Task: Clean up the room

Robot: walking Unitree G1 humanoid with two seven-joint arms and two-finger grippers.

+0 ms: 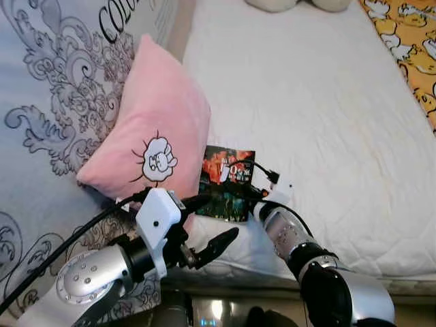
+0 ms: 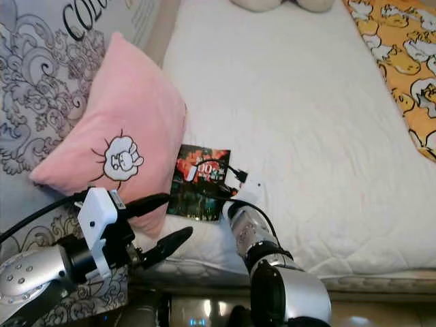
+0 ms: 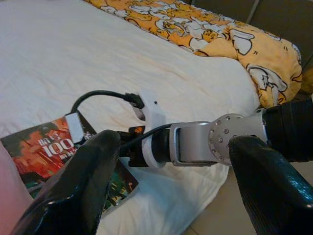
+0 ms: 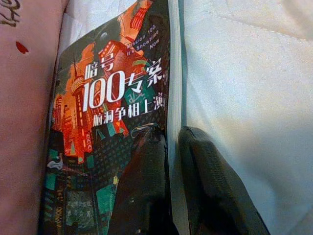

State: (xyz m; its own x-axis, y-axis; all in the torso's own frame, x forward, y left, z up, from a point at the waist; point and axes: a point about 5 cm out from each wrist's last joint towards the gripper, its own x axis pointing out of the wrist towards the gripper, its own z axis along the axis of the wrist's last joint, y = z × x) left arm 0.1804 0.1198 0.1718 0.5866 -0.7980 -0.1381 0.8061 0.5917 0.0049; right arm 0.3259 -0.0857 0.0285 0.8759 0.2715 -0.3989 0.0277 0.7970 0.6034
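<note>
A book (image 1: 228, 178) with a dark cover, orange city art and a white "100" lies on the white mattress (image 1: 313, 102), right beside a pink pillow (image 1: 157, 129) with a sheep drawing. My right gripper (image 4: 171, 134) is shut on the book's (image 4: 112, 107) long page edge near the bed's front, with one finger on the cover and the other against the sheet side. My left gripper (image 1: 218, 216) hangs open at the bed's front edge, just below the pillow's lower corner and left of the book, holding nothing.
A grey patterned wall covering rises along the left of the bed behind the pillow. A yellow duck-print blanket (image 1: 409, 41) lies along the far right. A cream plush (image 1: 272, 3) sits at the far end. The mattress edge and floor are at the bottom.
</note>
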